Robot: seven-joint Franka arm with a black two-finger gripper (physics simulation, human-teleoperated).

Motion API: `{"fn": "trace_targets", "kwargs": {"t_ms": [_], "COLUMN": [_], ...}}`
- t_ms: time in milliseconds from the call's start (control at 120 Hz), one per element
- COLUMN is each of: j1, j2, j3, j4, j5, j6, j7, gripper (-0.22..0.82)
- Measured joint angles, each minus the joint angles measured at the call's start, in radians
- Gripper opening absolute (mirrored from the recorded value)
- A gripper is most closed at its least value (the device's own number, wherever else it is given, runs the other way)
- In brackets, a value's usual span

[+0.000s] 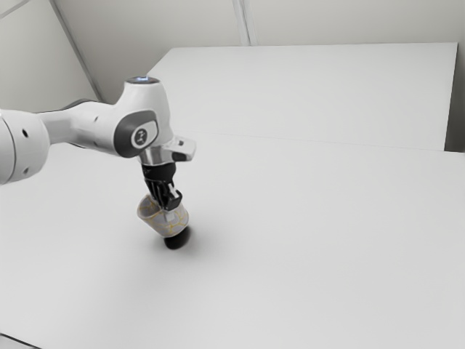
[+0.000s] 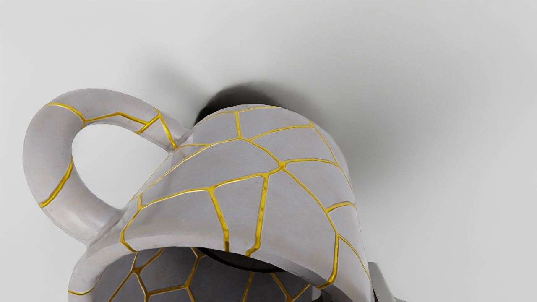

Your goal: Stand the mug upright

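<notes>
White tabletop | one tilted mug, one handle | one hand, gripping the mug

From well aside, one view looks down at the pincer; another faces down close above it; both share the mug.

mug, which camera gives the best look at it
The wrist view: the mug is close up there, with its looped handle and gold lines plain. The exterior view shows it small and tilted.
</notes>
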Motion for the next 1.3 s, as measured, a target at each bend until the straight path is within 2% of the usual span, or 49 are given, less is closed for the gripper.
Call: {"fn": "trace_targets", "kwargs": {"t_ms": [350,375,558,708,808,1000,1142,1300], "j1": [-0.006,-0.007,-0.013,-0.012,-0.012,-0.012,-0.011,-0.015], "j2": [0.044,0.045,0.036,0.014,-0.022,-0.157,-0.180,-0.168], "j3": [-0.018,-0.017,-0.017,-0.017,-0.016,-0.010,-0.011,-0.007], "j4": [-0.017,-0.017,-0.020,-0.017,-0.017,0.010,0.125,0.297], "j5": [0.042,0.045,0.058,0.061,0.056,-0.049,-0.093,-0.101], "j6": [0.046,0.047,0.051,0.048,0.046,0.045,-0.004,-0.119], "j7": [-0.075,-0.079,-0.099,-0.112,-0.121,-0.163,-0.212,-0.256], "gripper": [-0.13,-0.11,0.27,0.44,0.50,0.56,0.58,0.59]}}
